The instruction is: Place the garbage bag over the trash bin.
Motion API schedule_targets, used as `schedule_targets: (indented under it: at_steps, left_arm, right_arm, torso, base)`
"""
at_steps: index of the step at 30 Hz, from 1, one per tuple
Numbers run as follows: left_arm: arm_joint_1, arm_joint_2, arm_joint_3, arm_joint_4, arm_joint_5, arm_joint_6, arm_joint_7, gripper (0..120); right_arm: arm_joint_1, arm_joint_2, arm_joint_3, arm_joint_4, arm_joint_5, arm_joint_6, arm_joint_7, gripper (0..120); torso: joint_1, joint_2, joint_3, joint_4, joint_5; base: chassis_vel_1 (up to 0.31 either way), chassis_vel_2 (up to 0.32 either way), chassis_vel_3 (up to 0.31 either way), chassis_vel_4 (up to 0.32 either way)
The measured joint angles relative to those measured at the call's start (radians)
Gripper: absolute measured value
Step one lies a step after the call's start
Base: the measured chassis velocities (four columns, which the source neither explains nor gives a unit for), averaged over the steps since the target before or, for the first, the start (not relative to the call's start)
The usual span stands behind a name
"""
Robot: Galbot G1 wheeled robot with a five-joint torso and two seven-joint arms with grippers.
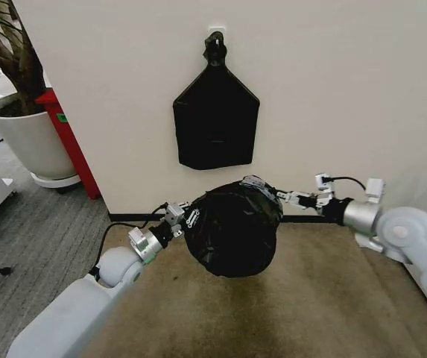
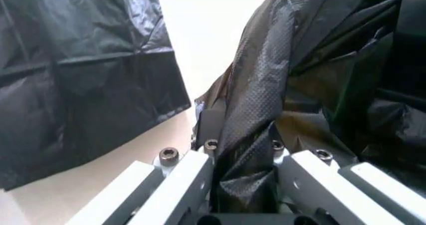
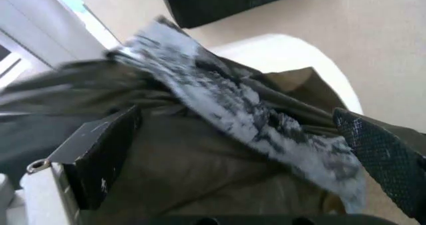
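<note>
The glossy black garbage bag (image 1: 232, 231) bulges in a round mass above the tan carpet, in front of the wall. My left gripper (image 1: 186, 217) is at its left edge, and in the left wrist view it (image 2: 233, 135) is shut on a crinkled fold of the bag (image 2: 256, 95). My right gripper (image 1: 274, 196) touches the bag's upper right. In the right wrist view its fingers (image 3: 100, 155) stand wide apart, with bag film (image 3: 220, 150) draped between them. A curved cream-white rim of the trash bin (image 3: 283, 48) shows past the film; the bag hides the bin in the head view.
A flat black bundle (image 1: 215, 119) with a knotted top hangs on the wall just behind the bag. A large white plant pot (image 1: 27, 138) and a red panel (image 1: 70, 138) stand at the left, past the wall's corner. Grey carpet lies to the left.
</note>
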Motion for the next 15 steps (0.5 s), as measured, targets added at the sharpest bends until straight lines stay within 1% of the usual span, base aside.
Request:
schedule_targets:
  at_steps: [6,11,15]
  left_arm:
    - [0.010,0.009,-0.001,-0.026,0.003,0.000,0.009,1]
    - [0.021,0.016,-0.002,-0.051,0.011,0.000,0.021,1]
    - [0.037,0.025,-0.003,-0.080,0.021,-0.003,0.031,1]
  right_arm:
    - [0.043,0.024,-0.062,-0.039,-0.084,0.022,0.004,100]
    - [0.078,0.039,-0.087,-0.067,-0.096,0.024,0.031,100]
    - [0.120,0.055,-0.108,-0.129,-0.117,0.026,0.042,100]
  torso:
    - [0.000,0.000,0.000,0.0000,0.0001]
    - [0.000,0.000,0.000,0.0001,0.0000]
    - [0.000,0.000,0.000,0.0000,0.0002]
  base:
    - [0.000,0.000,0.000,0.000]
    - [0.000,0.000,0.000,0.000]
    - [0.000,0.000,0.000,0.000]
